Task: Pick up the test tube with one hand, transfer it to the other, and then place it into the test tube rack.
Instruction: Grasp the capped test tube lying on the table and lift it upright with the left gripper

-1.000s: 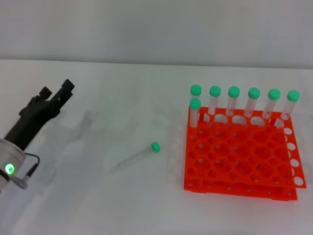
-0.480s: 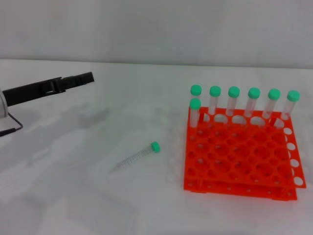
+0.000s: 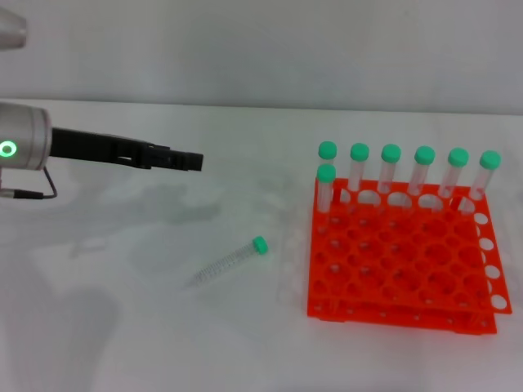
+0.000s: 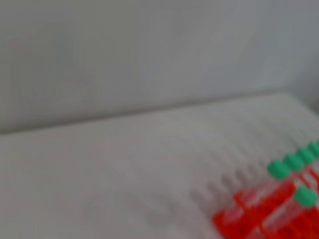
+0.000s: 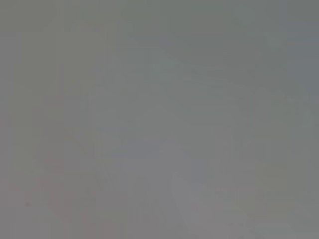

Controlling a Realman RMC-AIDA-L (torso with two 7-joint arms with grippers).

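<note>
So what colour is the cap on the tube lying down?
Green cap, clearest in the head view.

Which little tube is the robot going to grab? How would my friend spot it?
Find the bright red rack on the white table. Look just to its left for the test tube with a green cap. Seven tubes stand upright in the rack; this is the only one lying flat on the table, outside it.
</note>
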